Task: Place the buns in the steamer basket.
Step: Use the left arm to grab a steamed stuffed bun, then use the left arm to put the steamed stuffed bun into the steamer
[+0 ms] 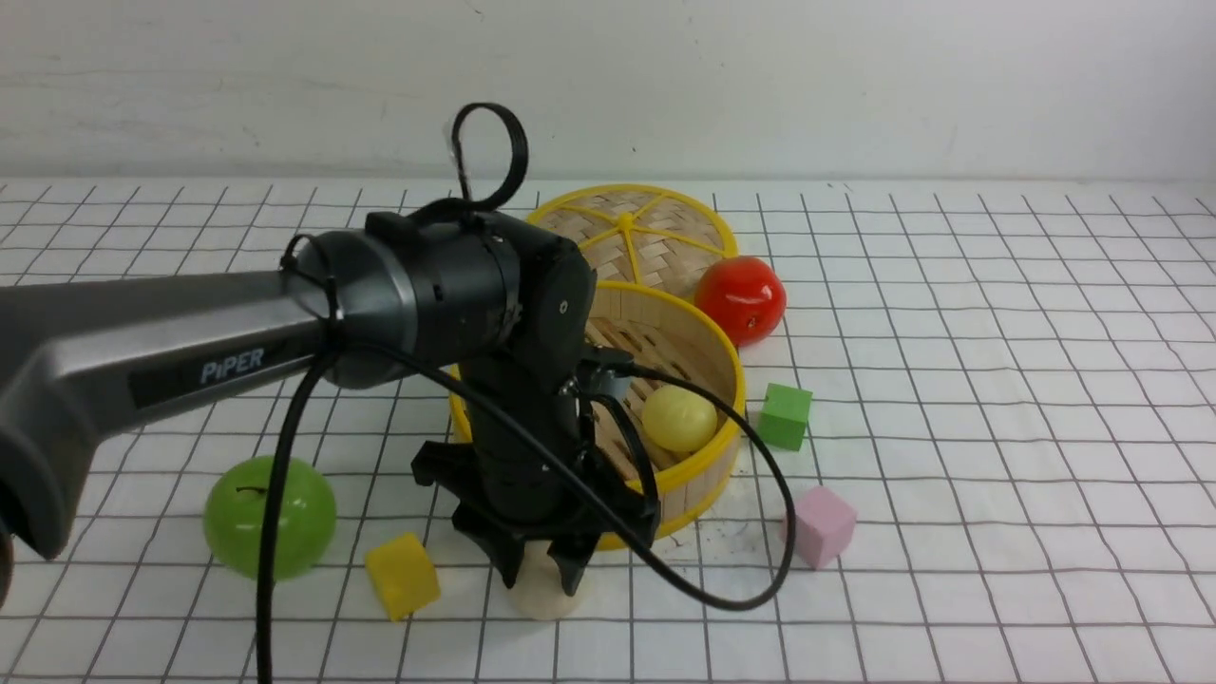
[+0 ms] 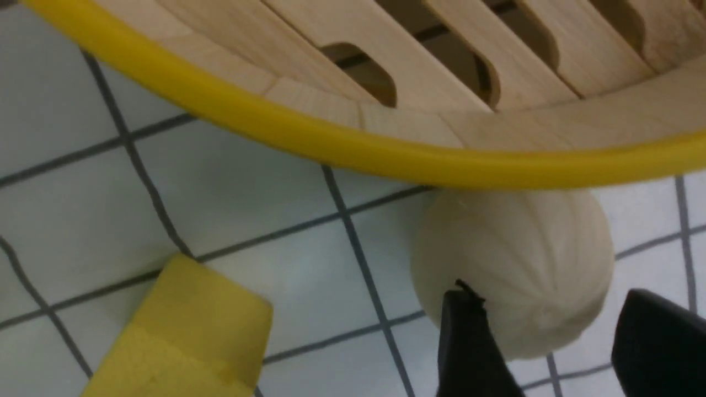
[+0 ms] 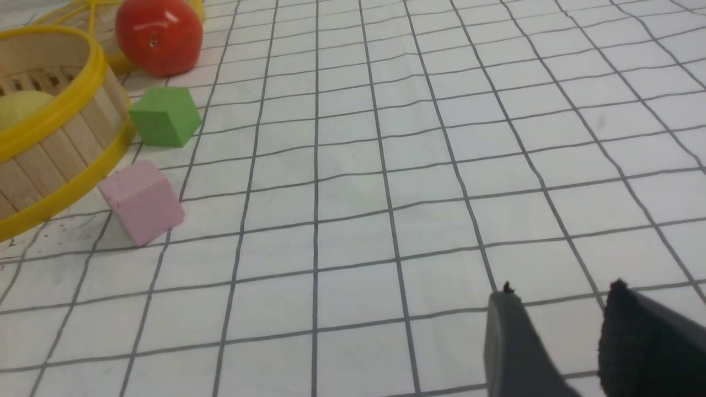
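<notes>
Left hand (image 1: pixel 541 581), opened wide, straddles the cream-beige soft bun (image 1: pixel 546 604) on the near side of the round light-wood steamer basket (image 1: pixel 686 344), seemingly poised to grip.

Three cameras, one table (image 1: pixel 950 399)
Front looks forward from the robot's side; left wrist, very close, seemingly downward at the steamer basket (image 2: pixel 331 149); right wrist low, farther off, sharing that basket (image 3: pixel 66 143).

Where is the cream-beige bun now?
The cream-beige bun sits low in the front view, just outside the near wall of the steamer basket, right of the yellow cube, straddled by the left claw.
</notes>
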